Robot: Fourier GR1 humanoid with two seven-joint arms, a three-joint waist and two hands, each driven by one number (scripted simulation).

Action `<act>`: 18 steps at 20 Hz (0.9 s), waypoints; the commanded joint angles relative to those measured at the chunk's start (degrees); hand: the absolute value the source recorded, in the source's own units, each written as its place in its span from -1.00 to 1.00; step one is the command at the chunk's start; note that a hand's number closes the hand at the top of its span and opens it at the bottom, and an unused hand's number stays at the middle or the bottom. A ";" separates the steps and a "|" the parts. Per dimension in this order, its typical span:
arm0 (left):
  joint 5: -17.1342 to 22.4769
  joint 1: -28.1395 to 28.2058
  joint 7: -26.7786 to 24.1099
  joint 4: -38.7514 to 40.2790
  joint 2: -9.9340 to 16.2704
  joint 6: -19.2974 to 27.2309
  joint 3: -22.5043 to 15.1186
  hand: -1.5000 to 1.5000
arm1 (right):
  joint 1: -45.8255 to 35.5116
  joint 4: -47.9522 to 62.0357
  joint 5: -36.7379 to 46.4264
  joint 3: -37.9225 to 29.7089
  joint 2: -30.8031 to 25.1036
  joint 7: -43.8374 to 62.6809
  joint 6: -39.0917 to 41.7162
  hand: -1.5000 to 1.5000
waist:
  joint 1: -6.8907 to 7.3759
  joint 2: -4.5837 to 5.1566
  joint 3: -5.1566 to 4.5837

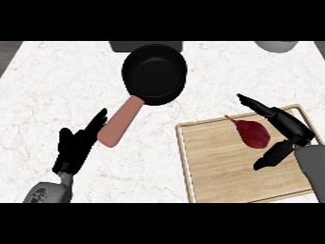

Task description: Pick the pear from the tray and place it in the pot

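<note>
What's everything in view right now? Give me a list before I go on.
pear: one, dark red, on the tray, beside the right hand
tray: one, light wood, counter's right side
pot: one, black with a pinkish handle, middle of the counter, far side
grey thing: one, cut off at the top edge, behind the pot
bowl: one, grey, cut off at the top right
counter: one, white marble
left hand: black, open, resting at lower left
right hand: black, open around the pear, not touching it

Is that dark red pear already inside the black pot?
No, the dark red pear still lies on the wooden tray, well apart from the black pot with the pinkish handle.
</note>
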 commanded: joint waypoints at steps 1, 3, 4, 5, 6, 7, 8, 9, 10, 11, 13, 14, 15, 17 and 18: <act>-0.58 2.08 -1.40 -0.25 0.35 -1.87 1.28 0.00 | -3.30 6.83 1.77 -0.49 2.11 -3.15 0.71 -1.00 | -0.08 -0.06 -0.01; -0.42 -1.99 -1.26 3.04 0.54 -2.52 2.19 0.00 | -3.14 12.38 6.08 2.36 2.84 -10.11 -3.18 1.00 | 0.18 0.13 0.02; -1.10 -2.44 1.08 2.58 -1.95 0.50 0.78 0.00 | -1.98 4.85 10.01 5.32 0.33 -10.63 -7.36 1.00 | 0.06 0.15 0.03; -0.25 -0.46 -1.59 1.89 -0.58 -1.41 1.55 0.00 | -2.50 7.66 11.35 5.96 1.18 -13.60 -9.51 1.00 | 0.49 0.18 0.04; -0.10 -3.14 0.44 1.86 0.17 -2.03 2.68 0.00 | -3.49 13.94 10.64 4.34 0.49 -17.88 -8.15 1.00 | 0.23 0.13 0.03; -2.57 3.33 -0.57 -1.85 -1.24 -0.82 -0.73 0.00 | -4.74 15.64 8.63 2.50 1.75 -17.05 -7.65 1.00 | 0.35 0.02 0.03; -0.93 0.20 0.51 -0.71 -0.78 -1.71 1.18 0.00 | -4.55 18.01 8.61 2.87 2.72 -18.14 -7.75 1.00 | 0.32 0.09 0.03; 0.22 -4.82 3.14 1.12 0.06 -2.10 3.27 0.00 | -7.07 19.11 7.96 2.63 1.66 -17.85 -5.44 1.00 | 0.31 0.18 0.04; -1.39 1.68 2.98 -4.71 -0.51 -1.10 0.43 0.00 | -5.32 16.84 7.21 3.10 2.14 -17.59 -4.74 1.00 | 0.41 -0.02 0.03; -0.84 3.19 2.34 -4.87 0.20 -1.94 0.78 0.00 | -3.65 17.60 7.03 3.43 3.79 -17.93 -6.55 1.00 | 0.53 0.00 0.04; -1.01 -0.60 1.57 -1.60 1.04 -2.14 2.42 0.00 | -6.09 20.35 4.73 1.86 3.36 -19.98 -4.73 1.00 | 0.66 0.27 0.07; -0.61 -1.26 4.23 -3.03 -0.13 -1.63 1.88 0.00 | -5.88 17.88 3.73 1.89 2.61 -18.98 -2.70 1.00 | 0.13 0.02 0.03; -0.77 1.26 0.84 -2.55 0.31 -2.42 1.96 0.00 | -4.89 21.71 6.01 2.93 3.87 -23.13 -7.73 1.00 | 0.72 0.24 0.07; -0.87 -1.29 -1.42 2.51 0.73 -2.64 3.87 0.00 | -5.05 18.34 4.05 2.32 2.11 -25.06 -5.86 1.00 | -0.13 0.18 0.01; -0.56 -1.70 -0.70 2.06 -0.08 -2.62 3.58 0.00 | -4.93 17.97 4.30 2.42 3.10 -25.79 -8.47 1.00 | -0.11 0.12 0.02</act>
